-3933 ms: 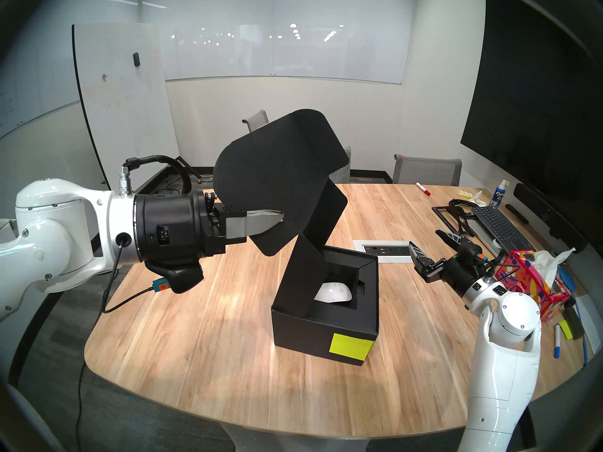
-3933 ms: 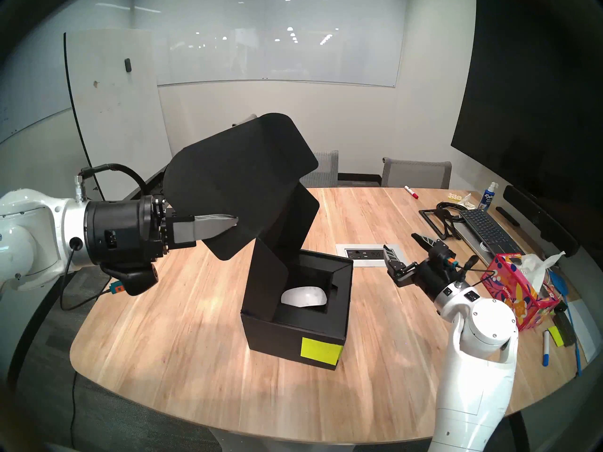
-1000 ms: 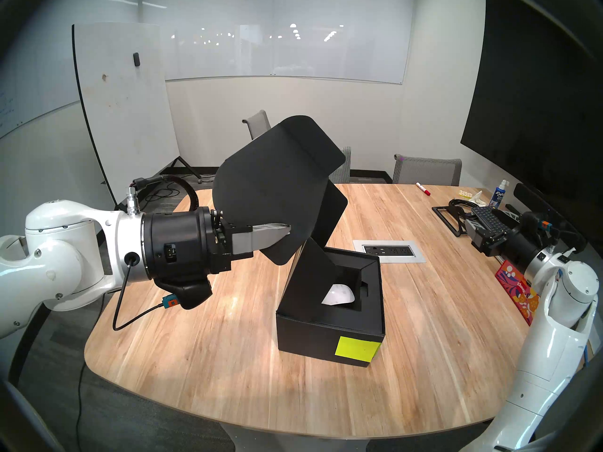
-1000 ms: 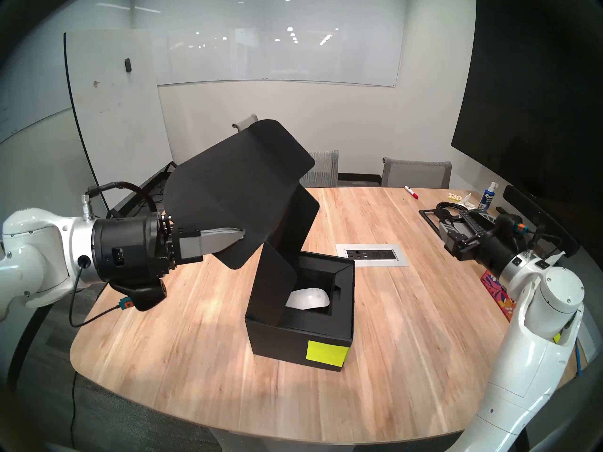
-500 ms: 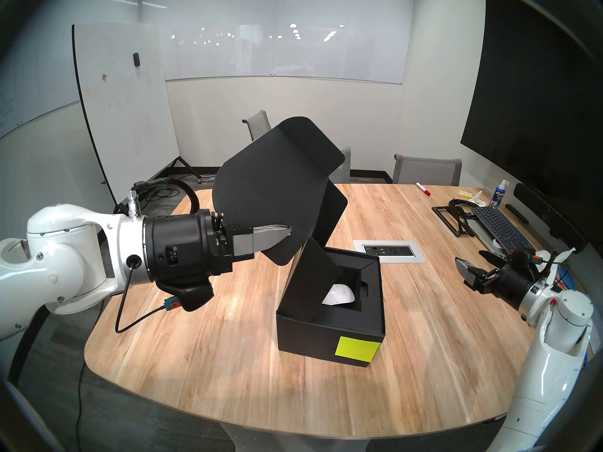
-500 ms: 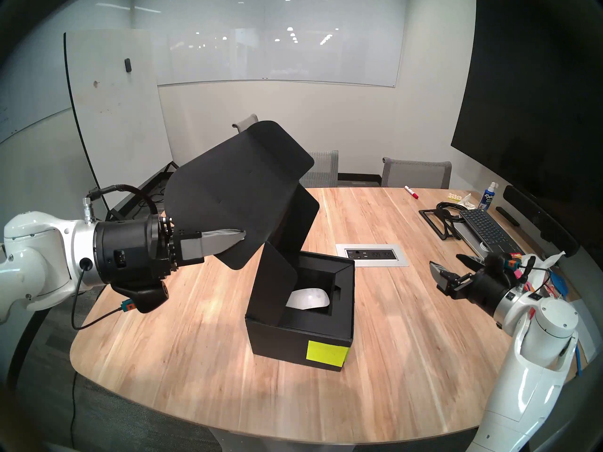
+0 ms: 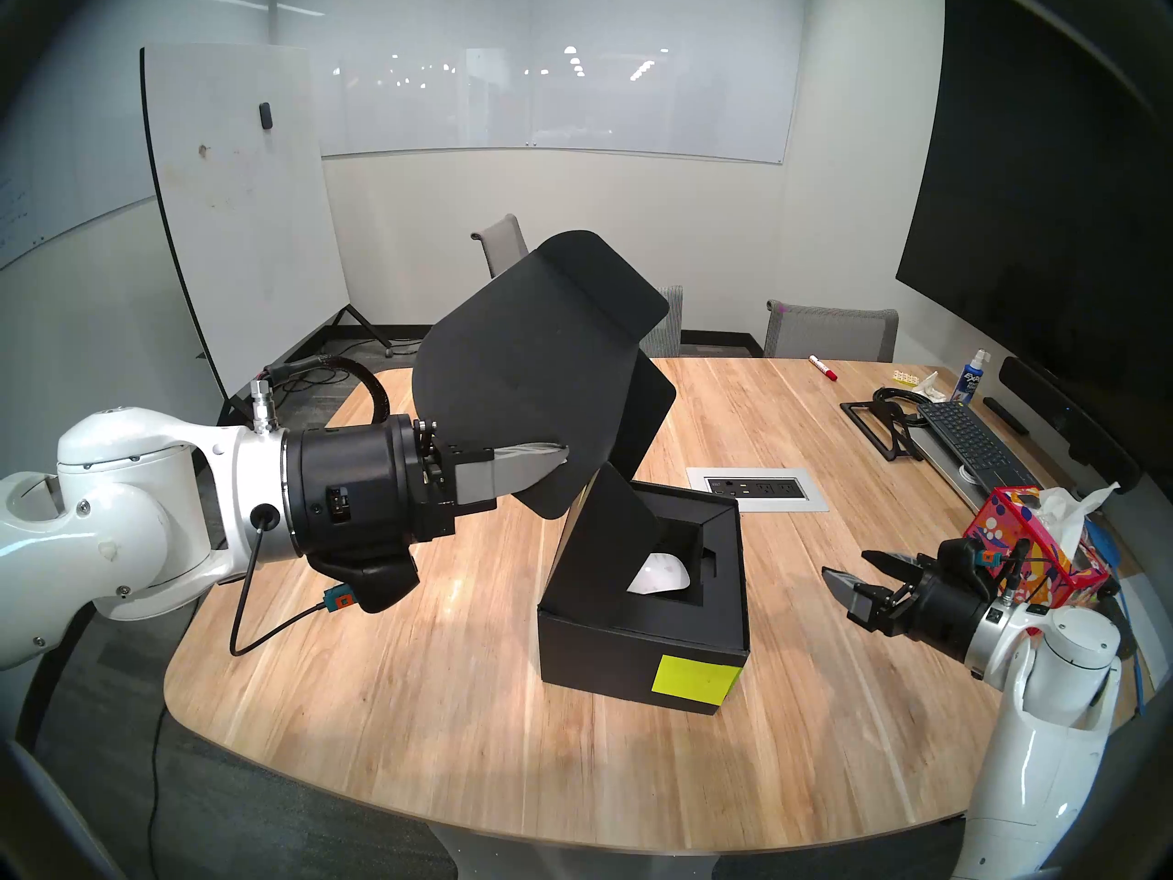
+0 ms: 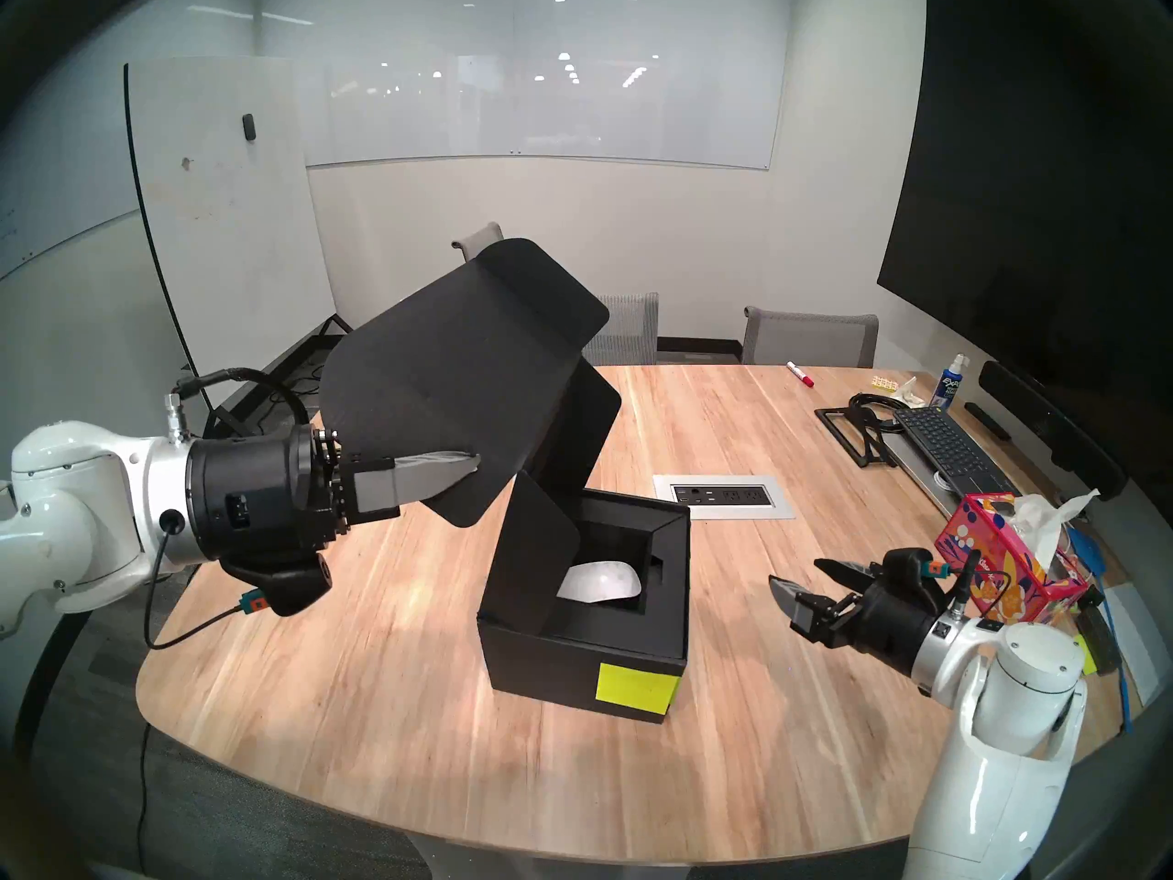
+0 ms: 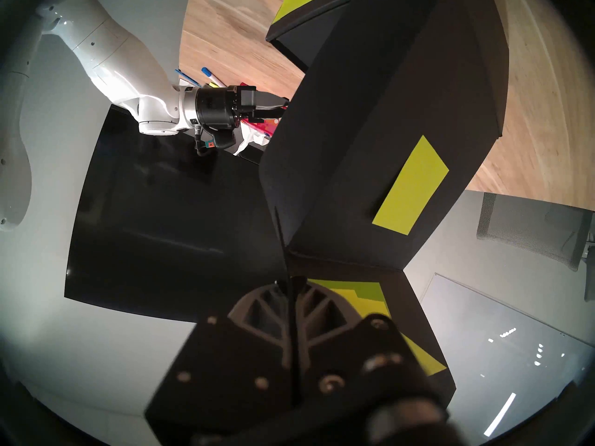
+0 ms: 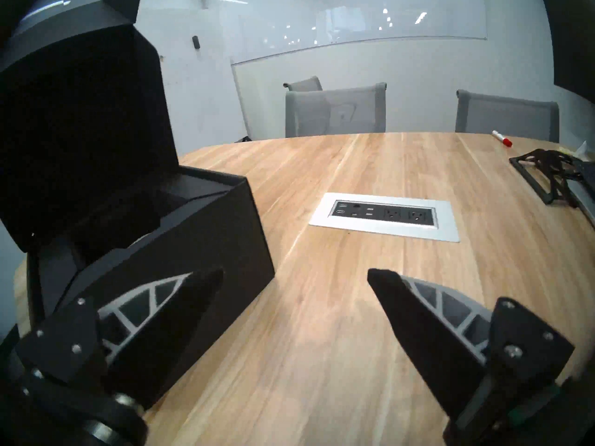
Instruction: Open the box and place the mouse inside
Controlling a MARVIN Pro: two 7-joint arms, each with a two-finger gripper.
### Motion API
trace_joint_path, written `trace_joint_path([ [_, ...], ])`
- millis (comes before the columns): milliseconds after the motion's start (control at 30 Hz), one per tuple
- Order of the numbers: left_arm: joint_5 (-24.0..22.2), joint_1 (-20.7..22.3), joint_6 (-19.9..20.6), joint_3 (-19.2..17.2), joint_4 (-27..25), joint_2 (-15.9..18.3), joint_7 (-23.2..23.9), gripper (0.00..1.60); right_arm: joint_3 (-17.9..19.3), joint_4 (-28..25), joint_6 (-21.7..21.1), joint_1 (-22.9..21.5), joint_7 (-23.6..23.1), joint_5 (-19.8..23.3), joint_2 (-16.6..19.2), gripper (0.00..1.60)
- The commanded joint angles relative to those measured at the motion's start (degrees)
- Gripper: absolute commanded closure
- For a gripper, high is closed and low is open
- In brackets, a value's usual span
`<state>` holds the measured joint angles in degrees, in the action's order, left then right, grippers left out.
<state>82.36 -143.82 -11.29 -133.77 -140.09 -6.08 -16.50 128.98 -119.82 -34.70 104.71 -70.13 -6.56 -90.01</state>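
From the head views, the box (image 7: 641, 631) stands near the middle of the bench (image 7: 381, 669), lid flap (image 7: 527, 377) swung up and back. The left gripper (image 7: 552, 456) has its jaws clenched on that flap's edge, holding it aloft. The mouse (image 7: 660, 574) already lies in the recess inside the box. The right gripper (image 7: 854, 574) hangs near the bench's right edge, jaws released and empty, just beside the tissue box (image 7: 1028, 542).

The left wrist view shows the flap's thin edge pinched between the fingers (image 9: 257, 313).

The right wrist view shows spread jaws over bare bench, the box wall (image 10: 180, 258) to their left.

Judging by this, placement looks done; to finish well, lower the flap gently, keep the box from sliding, and keep the right arm clear.
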Motion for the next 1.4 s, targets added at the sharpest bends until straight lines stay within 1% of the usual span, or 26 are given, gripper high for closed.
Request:
trace_joint_path([
  [0, 0.45, -1.03, -0.61, 2.06, 0.09, 0.17, 1.03, 1.6, -2.72, -1.95, -0.98, 3.29, -2.5, 0.29, -1.01, 0.0],
  [67, 0.45, -1.04, -0.55, 2.2, 0.09, 0.17, 1.05, 1.6, -3.06, -1.98, -1.1, 3.54, -2.47, 0.26, -1.11, 0.0],
  [300, 0.5, -0.97, 0.19, 3.83, 0.09, 0.17, 1.18, 1.6, -6.32, -2.63, -2.41, 5.94, -0.8, 0.01, -1.57, 0.0],
  [433, 0.52, -0.95, 0.45, 4.38, 0.09, 0.18, 1.26, 1.6, -7.48, -2.85, -2.81, 6.53, -0.23, -0.06, -1.69, 0.0],
  [667, 0.6, -0.78, 1.05, 5.63, 0.09, 0.18, 1.36, 1.6, -10.66, -3.7, -3.69, 7.45, 0.95, -0.08, -1.99, 0.0],
  [700, 0.63, -0.68, 1.22, 6.0, 0.09, 0.18, 1.37, 1.6, -11.67, -4.04, -3.96, 7.65, 1.31, -0.05, -2.02, 0.0],
  [800, 0.68, -0.56, 1.38, 6.3, 0.09, 0.18, 1.37, 1.6, -12.69, -4.34, -4.19, 7.71, 1.66, -0.04, -2.08, 0.0],
  [1100, 1.03, 0.29, 1.86, 7.34, 0.09, 0.19, 1.55, 1.6, -17.62, -6.33, -5.27, 7.58, 2.88, -0.02, -2.41, 0.0],
  [1367, 1.48, 1.59, 1.7, 7.5, 0.09, 0.28, 1.16, 1.6, -21.15, -7.19, -6.22, 7.44, 4.12, -0.29, -2.56, 0.0],
])
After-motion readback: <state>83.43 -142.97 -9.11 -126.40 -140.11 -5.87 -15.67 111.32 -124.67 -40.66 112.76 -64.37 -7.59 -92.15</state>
